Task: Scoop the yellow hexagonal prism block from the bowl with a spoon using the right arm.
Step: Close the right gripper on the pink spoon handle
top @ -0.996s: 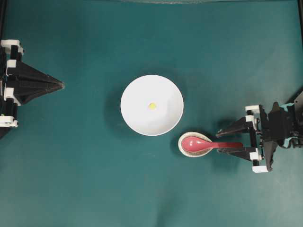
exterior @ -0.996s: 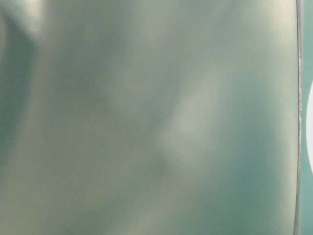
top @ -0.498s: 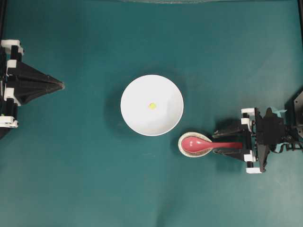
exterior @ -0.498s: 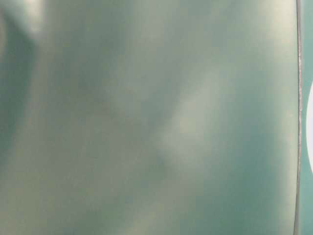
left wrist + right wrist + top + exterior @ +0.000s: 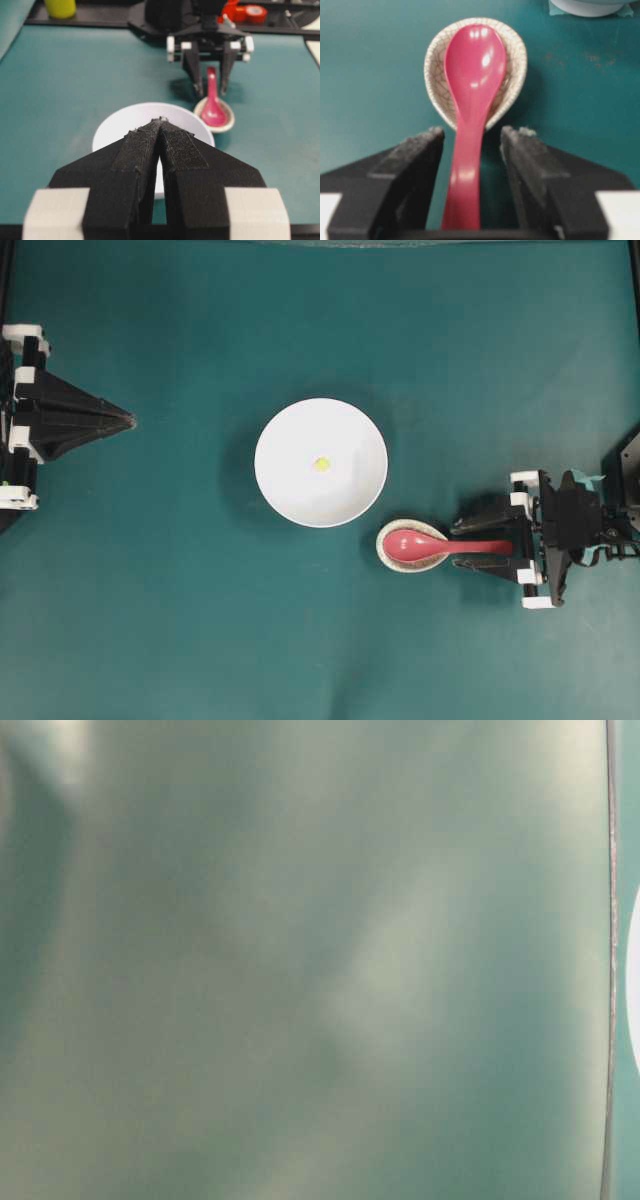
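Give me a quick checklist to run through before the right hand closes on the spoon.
1. Spoon handle lies between the right hand fingers: ok.
2. Hand open, with a gap on each side of the handle: ok.
3. Spoon's scoop sits in the speckled spoon rest, not yet lifted: ok.
4. Yellow block lies in the white bowl, near its middle: ok.
5. Left hand shut and parked well away from the bowl: ok.
6. Fingers low enough to catch the handle: ok.
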